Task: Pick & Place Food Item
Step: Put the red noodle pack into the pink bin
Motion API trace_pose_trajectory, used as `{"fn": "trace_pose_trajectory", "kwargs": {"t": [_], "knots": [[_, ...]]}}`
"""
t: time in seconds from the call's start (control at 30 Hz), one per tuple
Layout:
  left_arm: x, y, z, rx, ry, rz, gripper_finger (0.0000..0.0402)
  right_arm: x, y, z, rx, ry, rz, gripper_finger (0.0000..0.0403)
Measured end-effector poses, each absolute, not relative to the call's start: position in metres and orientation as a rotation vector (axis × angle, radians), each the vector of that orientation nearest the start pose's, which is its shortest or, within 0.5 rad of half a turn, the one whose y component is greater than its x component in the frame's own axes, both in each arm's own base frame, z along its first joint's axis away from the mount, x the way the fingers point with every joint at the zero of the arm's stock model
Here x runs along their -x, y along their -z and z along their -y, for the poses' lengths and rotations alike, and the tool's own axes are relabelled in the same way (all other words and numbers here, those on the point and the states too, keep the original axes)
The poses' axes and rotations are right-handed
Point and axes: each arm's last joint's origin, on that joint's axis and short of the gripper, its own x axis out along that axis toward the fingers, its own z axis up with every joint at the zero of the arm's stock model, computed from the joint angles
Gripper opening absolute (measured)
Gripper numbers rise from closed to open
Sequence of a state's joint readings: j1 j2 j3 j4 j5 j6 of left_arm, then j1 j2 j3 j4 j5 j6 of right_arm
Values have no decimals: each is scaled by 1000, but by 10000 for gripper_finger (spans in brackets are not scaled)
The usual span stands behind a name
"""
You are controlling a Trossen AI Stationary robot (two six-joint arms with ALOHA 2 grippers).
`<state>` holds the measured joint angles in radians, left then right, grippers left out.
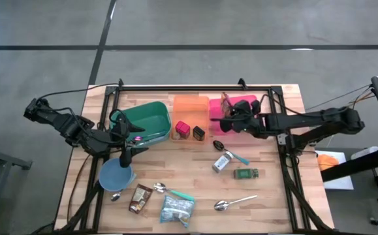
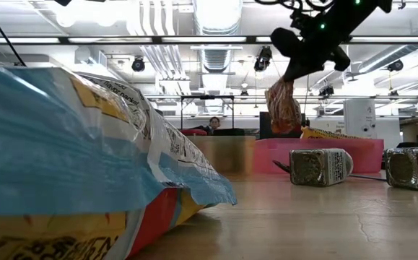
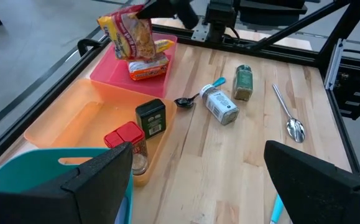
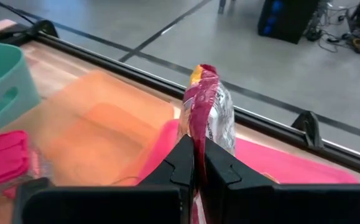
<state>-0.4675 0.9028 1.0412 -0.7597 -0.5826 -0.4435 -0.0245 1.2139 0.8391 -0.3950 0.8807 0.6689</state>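
A pale wooden plank counter (image 1: 267, 196) stands on a smooth grey concrete floor (image 1: 195, 26) crossed by dark lines. Beyond it, long white ceiling strip lights (image 2: 122, 40) and silver overhead ducts (image 2: 216, 22) run across the workshop, where a seated person (image 2: 214, 124) shows far off.

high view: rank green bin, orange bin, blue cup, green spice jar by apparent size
1. green bin
2. orange bin, somewhat smaller than the green bin
3. blue cup
4. green spice jar, clearly the smallest
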Motion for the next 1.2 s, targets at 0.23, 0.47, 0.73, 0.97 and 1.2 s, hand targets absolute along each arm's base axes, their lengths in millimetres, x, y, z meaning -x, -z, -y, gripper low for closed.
{"fn": "trace_pose_trajectory", "kwargs": {"t": [0.23, 0.47, 0.73, 0.97, 1.2], "knots": [[-155, -350, 60, 119, -226, -499, 363, -238, -259, 34, -221, 1086, -397, 8], [-155, -350, 60, 117, -226, -502, 363, -232, -269, 40, -139, 1091, -440, 8], [-155, -350, 60, 115, -227, -506, 363, -219, -280, 49, -67, 1136, -583, 8], [-155, -350, 60, 115, -227, -506, 363, -208, -292, 57, -14, 1203, -681, 8], [-155, -350, 60, 115, -227, -506, 363, -203, -278, 62, 40, 1210, -865, 8]]}}
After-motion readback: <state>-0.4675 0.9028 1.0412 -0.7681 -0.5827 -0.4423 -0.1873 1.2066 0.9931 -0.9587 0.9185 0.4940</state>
